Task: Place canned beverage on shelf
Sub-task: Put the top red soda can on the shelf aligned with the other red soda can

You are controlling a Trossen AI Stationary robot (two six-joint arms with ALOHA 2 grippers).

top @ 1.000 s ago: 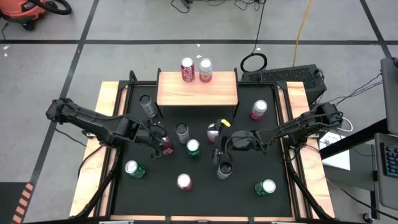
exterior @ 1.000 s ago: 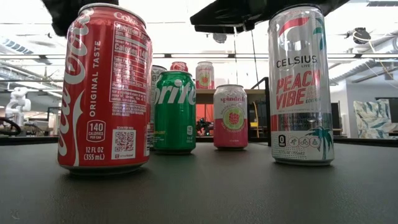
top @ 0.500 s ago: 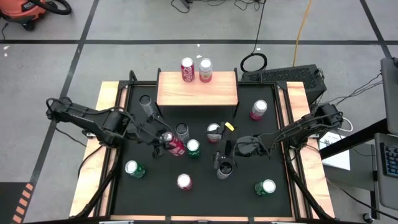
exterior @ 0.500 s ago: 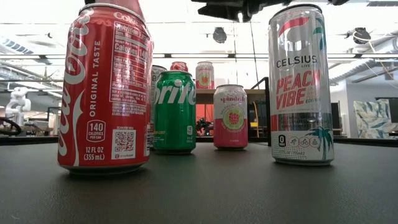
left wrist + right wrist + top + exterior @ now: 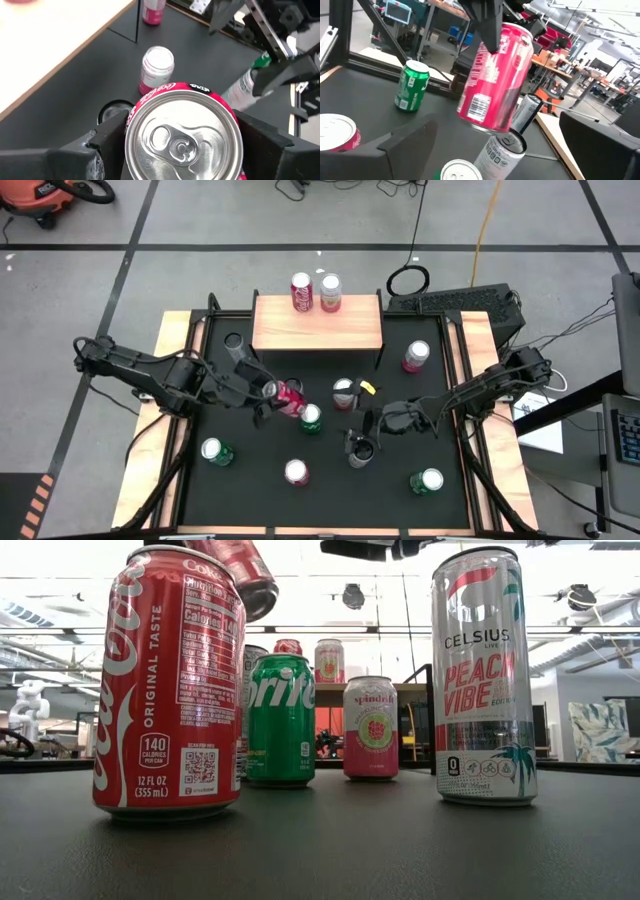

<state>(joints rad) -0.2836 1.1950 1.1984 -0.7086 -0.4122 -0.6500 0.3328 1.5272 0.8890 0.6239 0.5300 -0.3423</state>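
Observation:
My left gripper (image 5: 272, 394) is shut on a red can (image 5: 288, 397), held tilted in the air over the black mat, in front of the shelf. In the low view this can (image 5: 238, 575) shows at the top. The shelf (image 5: 318, 328), with a light wood top (image 5: 45, 45), stands at the mat's far edge and carries two cans (image 5: 302, 290) (image 5: 330, 292). My right gripper (image 5: 358, 432) stands open right of the mat's middle, beside a slim Celsius can (image 5: 360, 451). It points level at the held can (image 5: 495, 75), with nothing between its fingers (image 5: 405, 142). My left gripper pinches the red can's side wall (image 5: 131, 131) between its two fingers (image 5: 107, 137), one on each side just below the top rim. The fingers come from the table's left, slanting downward. The can is lifted clear and tilted, its top toward my wrist and its bottom (image 5: 255, 600) toward the right.
Several cans stand on the mat: a Sprite (image 5: 311, 416), a slim silver can (image 5: 293, 388), a pink one (image 5: 345, 391), a Coke (image 5: 297, 471), green ones (image 5: 212, 450) (image 5: 428, 480), a dark one (image 5: 235, 346) and a pink one (image 5: 416, 355). The shelf's near half is bare wood.
My left gripper has risen with the red can, lifting it clear of the mat and a little toward the table's right. The can has tipped from upright to a slant. My right gripper has shifted slightly toward the near edge.

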